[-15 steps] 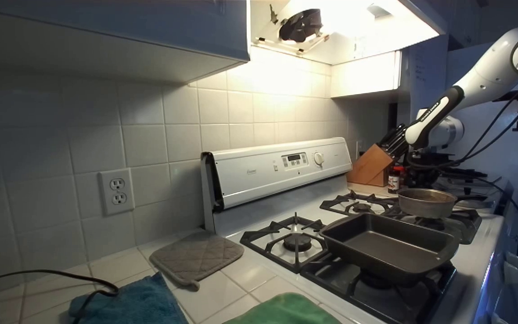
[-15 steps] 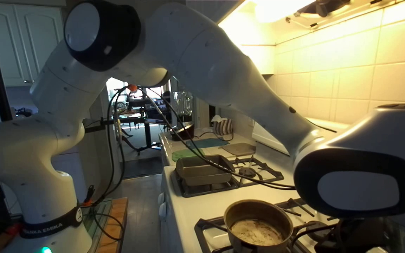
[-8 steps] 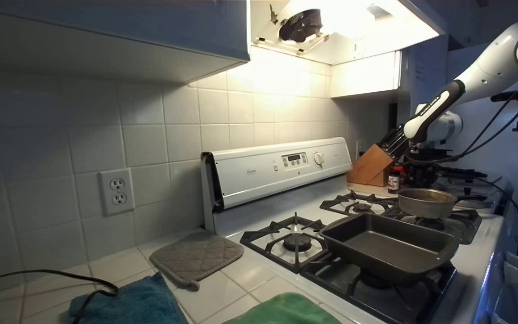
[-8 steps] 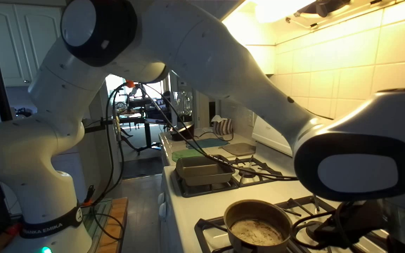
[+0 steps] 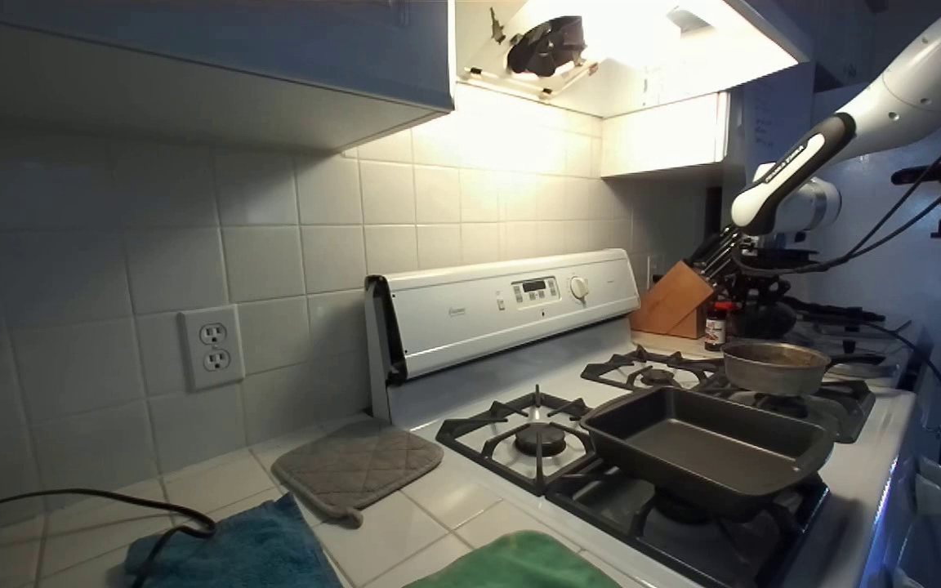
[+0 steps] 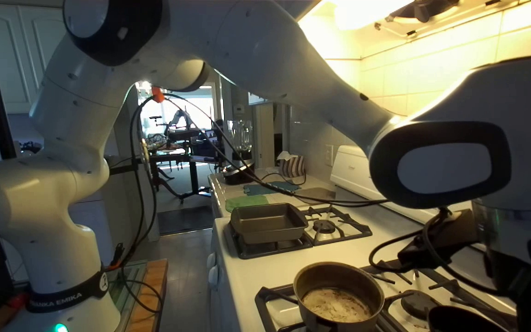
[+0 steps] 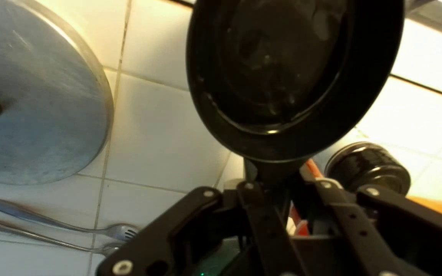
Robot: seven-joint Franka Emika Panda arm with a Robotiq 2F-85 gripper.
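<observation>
In the claw (image 7: 285,188), dark pan (image 7: 292,82)

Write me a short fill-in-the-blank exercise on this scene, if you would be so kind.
The gripper holds the black pan by its ____.
The wrist view shows a metal lid on the picture's ____ side.
The knife block is made of ____.
The blue towel lies near a second towel, coloured ____.

Missing words: handle; left; wood; green.

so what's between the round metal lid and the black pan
Just bare white tiles show between the round metal lid and the black pan that the gripper holds, as seen in the wrist view.
</observation>
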